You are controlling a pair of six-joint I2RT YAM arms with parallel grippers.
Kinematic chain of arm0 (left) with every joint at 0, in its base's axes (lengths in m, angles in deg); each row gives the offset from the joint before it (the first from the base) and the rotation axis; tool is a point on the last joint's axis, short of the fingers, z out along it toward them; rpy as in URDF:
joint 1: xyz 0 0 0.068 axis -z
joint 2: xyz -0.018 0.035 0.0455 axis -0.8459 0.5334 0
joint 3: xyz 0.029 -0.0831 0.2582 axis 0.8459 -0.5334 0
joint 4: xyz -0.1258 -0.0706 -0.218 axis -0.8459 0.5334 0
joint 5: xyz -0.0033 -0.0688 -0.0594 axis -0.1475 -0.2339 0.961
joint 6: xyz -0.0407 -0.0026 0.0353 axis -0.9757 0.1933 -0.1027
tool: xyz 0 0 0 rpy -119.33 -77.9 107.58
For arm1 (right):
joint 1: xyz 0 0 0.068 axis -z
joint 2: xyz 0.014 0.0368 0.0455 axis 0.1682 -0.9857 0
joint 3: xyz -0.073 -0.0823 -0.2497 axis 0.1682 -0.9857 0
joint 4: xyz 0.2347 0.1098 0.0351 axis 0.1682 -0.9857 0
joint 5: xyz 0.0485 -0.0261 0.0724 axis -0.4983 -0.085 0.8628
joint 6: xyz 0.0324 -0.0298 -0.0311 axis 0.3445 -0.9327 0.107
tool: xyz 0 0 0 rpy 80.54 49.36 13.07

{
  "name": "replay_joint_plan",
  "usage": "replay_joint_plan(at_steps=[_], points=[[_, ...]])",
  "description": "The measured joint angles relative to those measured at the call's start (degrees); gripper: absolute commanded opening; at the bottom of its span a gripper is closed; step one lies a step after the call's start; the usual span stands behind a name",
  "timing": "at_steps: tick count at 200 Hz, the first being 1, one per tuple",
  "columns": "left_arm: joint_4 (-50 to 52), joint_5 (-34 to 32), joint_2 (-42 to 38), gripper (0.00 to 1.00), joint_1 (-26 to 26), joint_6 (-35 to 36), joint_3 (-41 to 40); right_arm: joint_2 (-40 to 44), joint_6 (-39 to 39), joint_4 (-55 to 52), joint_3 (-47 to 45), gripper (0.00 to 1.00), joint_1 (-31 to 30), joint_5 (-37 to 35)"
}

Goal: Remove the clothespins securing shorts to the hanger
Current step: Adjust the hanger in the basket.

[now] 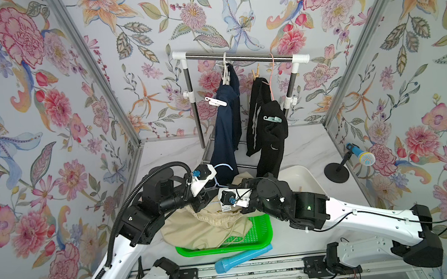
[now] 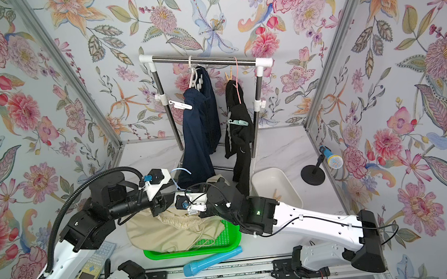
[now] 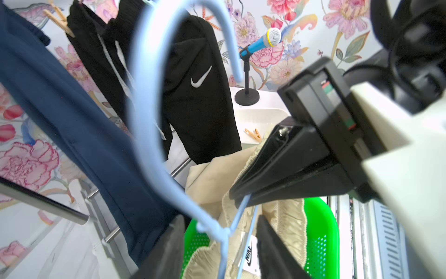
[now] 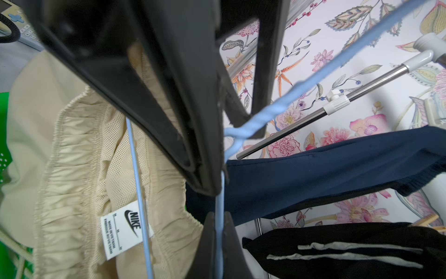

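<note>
Now, right claw (image 4: 220,217): clamped on the blue hanger (image 3: 149,96); we hold it level.
Left claw (image 3: 219,232): jaws apart; we should pull clear without snagging the cream shorts (image 4: 72,145).

The white marbled worktop (image 1: 301,149) is carrying a garment rack (image 1: 202,136), which is standing at the back. A green tray (image 1: 227,249) is sitting near the front, with cream shorts (image 1: 197,229) spilling over its left rim onto the surface. A blue tube (image 1: 242,258) is lying just in front of the tray. A white tub (image 1: 304,177) is resting on the right, beside a microphone stand (image 1: 336,172). In a top view, a calculator (image 2: 99,258) is lying front left.
</note>
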Motion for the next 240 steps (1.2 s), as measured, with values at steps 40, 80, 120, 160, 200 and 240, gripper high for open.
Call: replay_joint_plan(at_steps=[40, 80, 120, 160, 200, 240], points=[[-3.0, -5.4, -5.8, 1.00, 0.0, -3.6, 1.5, 0.4, -0.4, 1.4, -1.2, 0.00, 0.0, -1.2], [-3.1, -16.8, -15.3, 0.99, 0.0, -7.3, 1.6, 2.0, -0.6, 1.7, -2.2, 0.00, 0.3, -1.2], [-1.5, -25.2, -23.1, 1.00, 0.0, -11.9, 0.8, 6.1, 0.0, 1.8, -4.4, 0.00, 3.7, 1.0], [1.8, -30.1, -25.2, 0.99, 0.0, -18.9, -0.2, 8.8, 1.4, 1.9, -5.9, 0.00, 6.1, 4.0], [3.3, -30.3, -29.7, 0.99, 0.0, -24.8, -5.6, 9.1, 2.1, 1.8, -6.3, 0.00, 6.9, 6.9], [3.6, -29.9, -30.1, 0.97, 0.1, -28.8, -8.1, 10.1, 2.4, 1.7, -7.3, 0.00, 8.3, 10.0]])
